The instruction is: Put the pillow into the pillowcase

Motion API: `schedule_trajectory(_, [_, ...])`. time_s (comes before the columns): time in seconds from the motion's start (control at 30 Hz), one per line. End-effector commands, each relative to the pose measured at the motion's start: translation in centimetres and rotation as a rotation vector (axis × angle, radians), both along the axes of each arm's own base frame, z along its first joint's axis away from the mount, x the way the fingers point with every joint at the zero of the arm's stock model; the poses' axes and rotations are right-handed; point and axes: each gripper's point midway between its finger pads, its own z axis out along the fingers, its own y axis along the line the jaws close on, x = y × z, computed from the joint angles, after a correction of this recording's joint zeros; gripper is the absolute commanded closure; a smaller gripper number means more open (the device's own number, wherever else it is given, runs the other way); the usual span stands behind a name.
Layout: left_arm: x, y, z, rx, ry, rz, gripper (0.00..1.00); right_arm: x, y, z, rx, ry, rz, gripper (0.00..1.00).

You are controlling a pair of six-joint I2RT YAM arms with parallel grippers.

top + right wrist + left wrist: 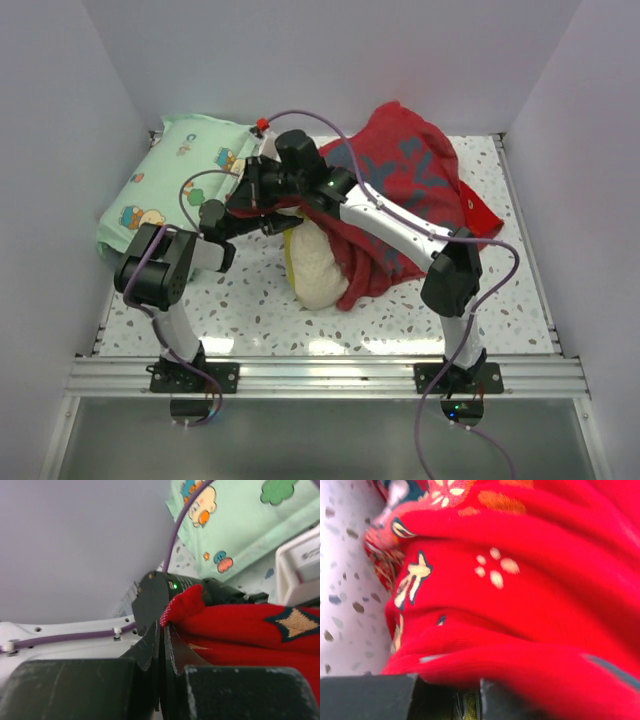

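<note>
The cream-yellow pillow (315, 268) stands at the table's middle, its upper part inside the red pillowcase (405, 185), which is heaped behind and to its right. My right gripper (162, 626) is shut on a red edge of the pillowcase (240, 630), held above the pillow's top (258, 188). My left gripper (272, 222) is just below it at the case's mouth. In the left wrist view the pillowcase (520, 595) fills most of the frame and covers the tips of my left gripper (470, 696). Its jaws stand close together on the cloth, with a thin yellowish strip showing between them.
A mint-green cartoon-print pillow (175, 185) lies at the back left and shows behind the jaws in the right wrist view (240, 525). White walls enclose the speckled table (250, 315) on three sides. An aluminium rail (320, 375) runs along the near edge.
</note>
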Motion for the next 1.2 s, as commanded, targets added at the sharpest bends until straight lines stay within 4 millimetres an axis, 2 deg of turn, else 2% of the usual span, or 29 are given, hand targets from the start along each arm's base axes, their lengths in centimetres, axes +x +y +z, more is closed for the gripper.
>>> schedule_trajectory(0.0, [1.2,-0.5,3.4,-0.150,-0.047,0.068,1.00,-9.1,3.2,4.6,0.169,-0.027,0.197,1.00])
schedule_trajectory(0.07, [1.1,-0.5,3.3,-0.166,-0.011,0.089,1.00,-10.0,3.7,3.5,0.157,-0.020,0.236,1.00])
schedule_trajectory(0.13, [1.4,-0.3,2.3,-0.157,0.041,0.116,1.00,-9.2,3.9,3.4,0.139,-0.141,0.193,1.00])
schedule_trajectory(0.2, [1.8,0.7,-0.1,-0.116,0.116,0.168,1.00,-8.5,4.0,2.6,0.108,-0.201,0.208,1.00])
schedule_trajectory(0.23, [2.1,1.1,-1.3,-0.093,0.151,0.190,1.00,-7.9,3.9,4.0,0.100,-0.269,0.206,0.99])
schedule_trajectory(0.27, [2.8,2.2,-3.4,-0.061,0.233,0.246,0.95,-7.7,3.0,1.8,-0.003,-0.306,0.232,0.85])
schedule_trajectory(0.33, [3.2,2.6,-5.6,-0.010,0.280,0.274,0.91,-7.3,1.1,1.1,-0.052,-0.321,0.271,0.77])
schedule_trajectory(0.37, [3.4,2.5,-6.2,0.006,0.294,0.273,0.89,-7.2,-0.3,-0.3,-0.107,-0.310,0.290,0.70])
schedule_trajectory(0.4, [3.6,2.3,-6.7,0.018,0.301,0.272,0.78,-6.2,-2.1,-0.7,-0.131,-0.302,0.284,0.52])
schedule_trajectory(0.43, [3.7,2.2,-7.4,0.033,0.322,0.270,0.74,-6.3,-3.9,-1.0,-0.161,-0.302,0.286,0.41])
schedule_trajectory(0.47, [3.9,2.2,-8.2,0.059,0.338,0.281,0.72,-5.5,-6.8,-2.8,-0.244,-0.281,0.279,0.26])
schedule_trajectory(0.5, [4.0,2.0,-8.7,0.077,0.346,0.283,0.71,-5.0,-8.3,-2.2,-0.263,-0.301,0.266,0.23])
schedule_trajectory(0.53, [4.4,1.9,-9.4,0.092,0.361,0.291,0.70,-5.4,-11.1,-2.5,-0.324,-0.328,0.264,0.21])
schedule_trajectory(0.57, [4.2,1.6,-9.9,0.103,0.377,0.286,0.66,-3.2,-13.8,-3.0,-0.403,-0.358,0.176,0.20])
schedule_trajectory(0.6, [4.2,1.4,-10.2,0.106,0.386,0.282,0.65,-2.5,-15.7,-3.5,-0.464,-0.380,0.141,0.18])
schedule_trajectory(0.63, [4.5,1.1,-10.8,0.109,0.401,0.281,0.63,-2.8,-18.2,-5.8,-0.563,-0.404,0.175,0.18])
schedule_trajectory(0.67, [4.5,0.5,-10.8,0.107,0.397,0.263,0.58,-2.0,-20.7,-6.0,-0.659,-0.451,0.108,0.17])
schedule_trajectory(0.7, [4.6,0.2,-10.9,0.108,0.402,0.257,0.53,-2.0,-22.0,-7.0,-0.715,-0.463,0.104,0.13])
schedule_trajectory(0.73, [5.0,-0.1,-11.0,0.106,0.408,0.257,0.50,-3.0,-24.0,-10.2,-0.823,-0.442,0.167,0.02])
schedule_trajectory(0.8, [5.0,-0.3,-10.9,0.109,0.408,0.245,0.44,-2.7,-27.3,-12.6,-0.961,-0.438,0.121,0.01])
schedule_trajectory(0.83, [5.0,-0.4,-10.6,0.115,0.401,0.243,0.41,-3.4,-29.0,-15.4,-1.024,-0.406,0.145,0.01])
schedule_trajectory(0.9, [4.6,-0.2,-10.9,0.142,0.416,0.238,0.38,-3.5,-30.6,-16.5,-1.058,-0.403,0.114,0.03])
schedule_trajectory(0.93, [4.3,-0.1,-10.3,0.142,0.401,0.233,0.38,-3.8,-31.0,-17.9,-1.072,-0.381,0.108,0.05])
schedule_trajectory(1.0, [3.5,-0.2,-10.2,0.183,0.360,0.200,0.35,-3.9,-31.8,-19.0,-1.087,-0.370,0.093,0.14])
schedule_trajectory(1.03, [3.4,-0.2,-8.7,0.198,0.304,0.185,0.34,-3.6,-32.0,-19.0,-1.086,-0.376,0.076,0.17])
schedule_trajectory(1.07, [2.5,0.3,-9.5,0.245,0.344,0.174,0.32,-3.2,-32.8,-19.1,-1.094,-0.356,0.051,0.21])
schedule_trajectory(1.1, [2.1,0.6,-9.2,0.277,0.277,0.164,0.32,-3.1,-33.1,-19.0,-1.088,-0.345,0.044,0.23])
schedule_trajectory(1.13, [1.5,1.1,-7.6,0.289,0.216,0.161,0.32,-3.1,-33.4,-18.6,-1.074,-0.327,0.033,0.26])
schedule_trajectory(1.17, [0.6,2.1,-8.3,0.334,0.264,0.153,0.30,-3.1,-33.8,-18.4,-1.072,-0.320,0.027,0.29])
